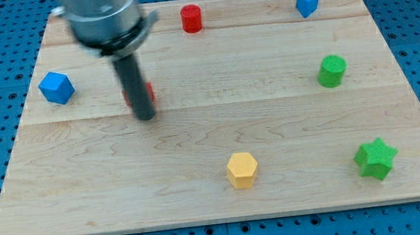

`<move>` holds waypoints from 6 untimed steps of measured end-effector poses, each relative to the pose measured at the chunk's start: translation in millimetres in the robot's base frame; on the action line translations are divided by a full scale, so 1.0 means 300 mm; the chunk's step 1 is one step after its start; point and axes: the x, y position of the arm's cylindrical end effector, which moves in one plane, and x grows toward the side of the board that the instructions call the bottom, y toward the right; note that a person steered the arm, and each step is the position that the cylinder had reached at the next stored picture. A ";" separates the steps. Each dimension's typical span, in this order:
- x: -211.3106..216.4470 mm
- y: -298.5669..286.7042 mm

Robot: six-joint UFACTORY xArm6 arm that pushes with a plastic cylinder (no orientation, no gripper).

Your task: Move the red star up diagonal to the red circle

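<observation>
Red star point(148, 93), mostly hidden behind my tip point(146, 116), which has no pincer to open or close, seems mid-push and needs shoving toward one o'clock, toward the red circle point(191, 18).

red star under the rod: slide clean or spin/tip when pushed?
Probably slides: the red star sits low and flat on the smooth wooden board, so tipping looks unlikely. It may spin, since my tip meets it at the near edge, likely off-centre. The rod hides most of it, so contact is uncertain.
</observation>
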 end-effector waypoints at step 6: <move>-0.212 -0.045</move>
